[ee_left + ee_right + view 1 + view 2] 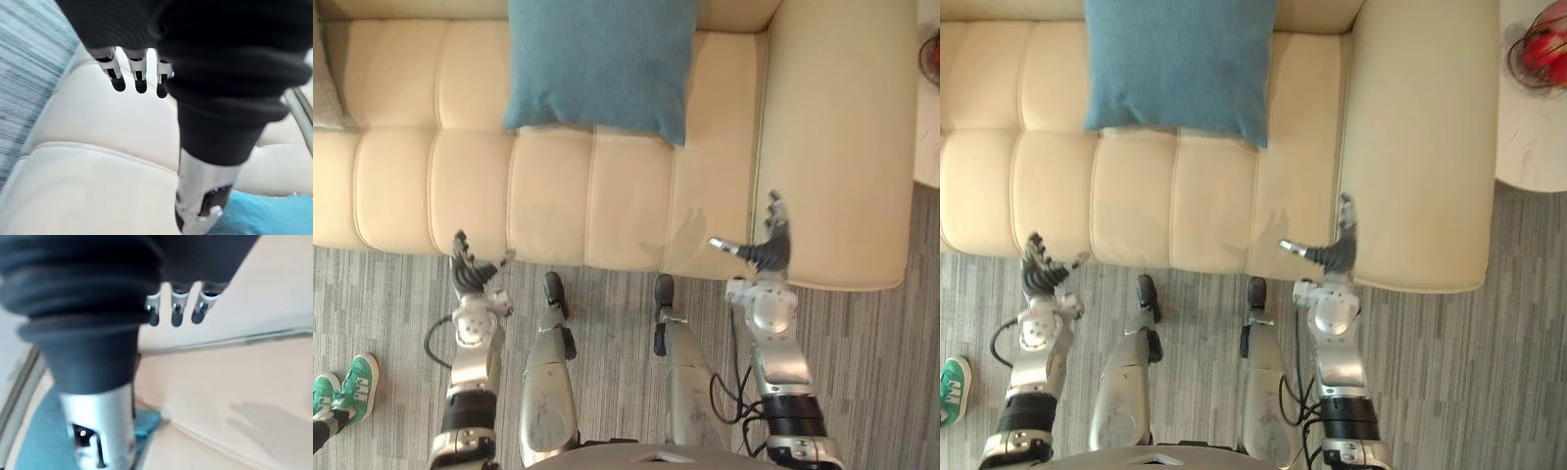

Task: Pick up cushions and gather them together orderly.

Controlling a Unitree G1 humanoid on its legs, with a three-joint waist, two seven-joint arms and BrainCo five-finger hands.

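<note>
Cushion (602,64), blue, lies on the sofa (558,186) seat against the backrest in the left eye view, well apart from both hands. Left hand (467,274) and right hand (768,249) hover at the sofa's front edge. Left wrist view: fingers (140,78) straight, empty. Right wrist view: fingers (177,314) straight, holding nothing.

I see a blue cushion (602,64) lying at the back of the cream sofa (558,186) seat, well apart from both my hands. My left hand (468,274) is at the seat's front edge, fingers straight, holding nothing. My right hand (766,247) is beside the armrest (837,147), fingers straight, thumb spread. A person's green shoe (352,387) rests on the grey floor (871,362).
</note>
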